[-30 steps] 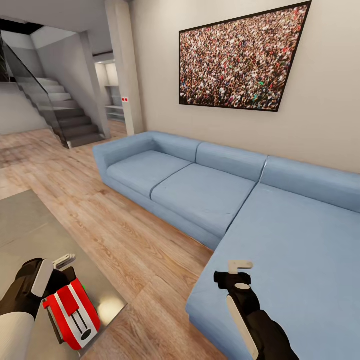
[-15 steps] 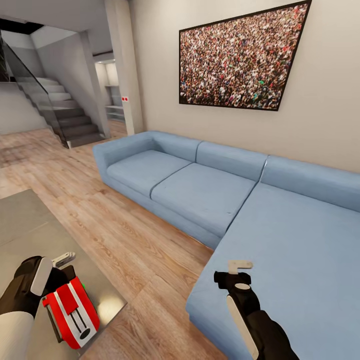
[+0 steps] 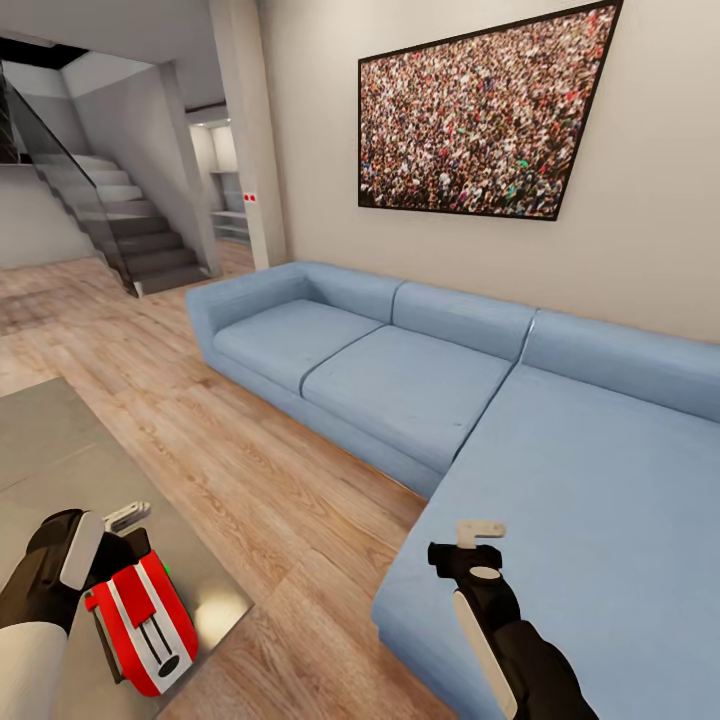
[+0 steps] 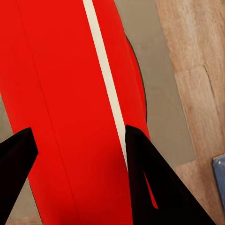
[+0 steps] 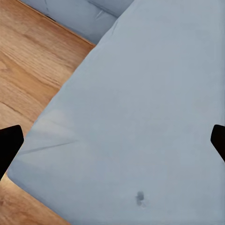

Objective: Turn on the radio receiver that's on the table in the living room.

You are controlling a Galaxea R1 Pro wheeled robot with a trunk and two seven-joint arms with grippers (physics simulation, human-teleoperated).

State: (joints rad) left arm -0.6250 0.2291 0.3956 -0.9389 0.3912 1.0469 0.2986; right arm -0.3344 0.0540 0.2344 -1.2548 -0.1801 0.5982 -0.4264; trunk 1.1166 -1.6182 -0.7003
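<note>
Red and glossy, with white stripes and a dark slot: the radio receiver (image 3: 142, 625), near the corner of the table (image 3: 50, 450), seen from the head camera. Left gripper (image 3: 128, 530) right at its far end, one pale finger (image 3: 127, 517) poking out past the casing, the other hidden behind it; no telling from this angle whether touching or merely beside. Probably placed so as to reach a switch on the body (none made out with certainty). Right gripper (image 3: 480, 528) idle over the sofa (image 3: 420, 390), well away from the radio, most likely parked out of the way. Matte grey tabletop, faintly mirror-like, over light wood floor (image 3: 230, 470). Beige walls, a black-framed crowd photograph (image 3: 480, 115), stairs (image 3: 130, 225) with a glass rail further back.

Left wrist camera: red casing (image 4: 61, 108) and one cream stripe (image 4: 105, 79) very close, both dark fingers (image 4: 150, 187) to either side of it, neither visibly pressing in. Partly closed, then, perhaps clamping. Grey tabletop (image 4: 161, 93) just beyond, plank floor after that.

Right wrist camera: pale blue cushion (image 5: 140, 117) below, a small dark mark on the fabric, wood planks (image 5: 28, 70) to one side. Black fingertips (image 5: 9, 143) at opposite edges, far apart, holding nothing.
</note>
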